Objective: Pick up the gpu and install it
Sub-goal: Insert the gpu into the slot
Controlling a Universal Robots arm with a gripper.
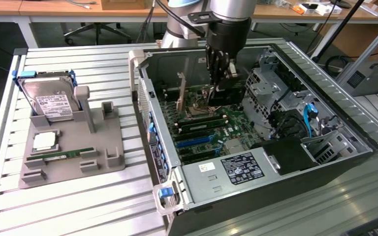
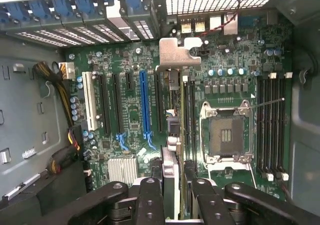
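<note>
My gripper reaches down into the open computer case and is shut on the gpu. The thin dark card is seen edge-on in the wrist view, running between the two black fingers out to its silver bracket. It hangs above the green motherboard, beside the black slots just past the long blue slot. In the exterior view the gpu shows just below the fingers, over the board's middle.
A grey fixture on the slatted table at the exterior view's left holds a hard drive, a processor chip and a green memory stick. Inside the case are the processor socket, drive cages and cable bundles.
</note>
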